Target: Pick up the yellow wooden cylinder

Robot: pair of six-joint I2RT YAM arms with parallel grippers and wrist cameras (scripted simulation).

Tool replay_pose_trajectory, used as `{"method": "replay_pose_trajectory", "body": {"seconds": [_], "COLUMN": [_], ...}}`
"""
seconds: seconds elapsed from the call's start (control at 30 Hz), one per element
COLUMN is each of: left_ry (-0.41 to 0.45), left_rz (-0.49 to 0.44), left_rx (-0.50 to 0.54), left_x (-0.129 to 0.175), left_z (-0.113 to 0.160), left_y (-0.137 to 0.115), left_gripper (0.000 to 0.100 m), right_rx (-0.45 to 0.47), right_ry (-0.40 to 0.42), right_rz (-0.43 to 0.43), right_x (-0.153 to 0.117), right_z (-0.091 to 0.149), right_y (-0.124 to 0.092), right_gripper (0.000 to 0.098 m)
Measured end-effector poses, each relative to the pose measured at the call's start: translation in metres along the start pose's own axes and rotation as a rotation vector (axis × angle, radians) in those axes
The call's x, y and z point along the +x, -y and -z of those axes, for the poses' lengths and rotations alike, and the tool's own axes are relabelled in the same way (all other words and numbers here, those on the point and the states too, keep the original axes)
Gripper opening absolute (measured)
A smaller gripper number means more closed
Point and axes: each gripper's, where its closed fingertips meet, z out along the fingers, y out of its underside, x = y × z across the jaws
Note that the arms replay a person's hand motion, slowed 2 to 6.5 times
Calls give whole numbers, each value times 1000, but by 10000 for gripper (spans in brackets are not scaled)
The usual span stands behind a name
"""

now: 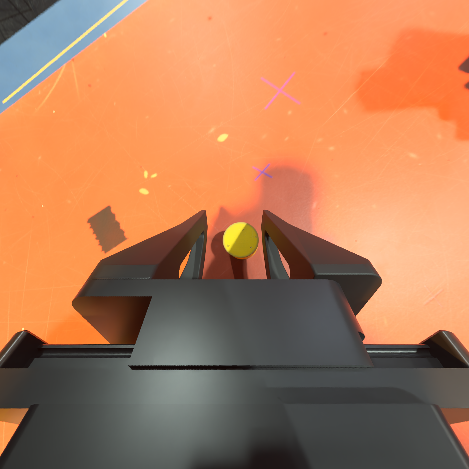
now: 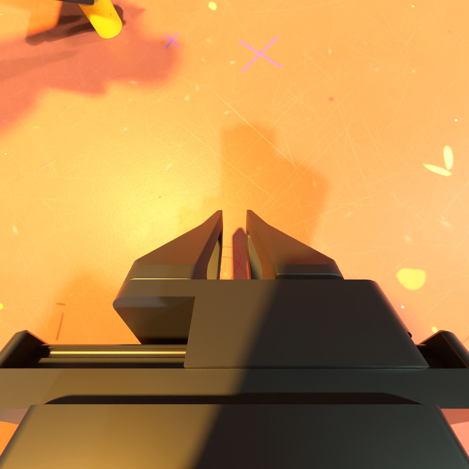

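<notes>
The yellow wooden cylinder is seen end-on in the left wrist view, standing between the fingers of my left gripper. The jaws are open, with a wider gap on the cylinder's left side and a thin one on its right. In the right wrist view the cylinder shows at the far top left, its upper part running under a dark piece of the left gripper at the frame edge. My right gripper hangs over bare orange table, jaws nearly together and empty.
The orange table is scratched and carries a pink cross, a small purple cross and a dark jagged patch. A blue strip with a yellow line borders it at the far left.
</notes>
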Motion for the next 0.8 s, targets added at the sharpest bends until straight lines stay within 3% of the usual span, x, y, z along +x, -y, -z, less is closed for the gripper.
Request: {"method": "replay_pose_trajectory", "body": {"seconds": [0.23,0.6,0.8], "left_ry": [2,-30,-31], "left_rz": [16,29,23], "left_rx": [-90,-88,-86], "left_x": [0,4,4], "left_z": [-8,-7,-7], "left_y": [-15,-15,-15], "left_gripper": [371,257,256], "right_rx": [0,0,0], "right_ry": [0,0,0], "right_rz": [0,0,0], "right_x": [0,0,0], "right_z": [0,0,0], "right_y": [0,0,0], "right_gripper": [155,154,154]}}
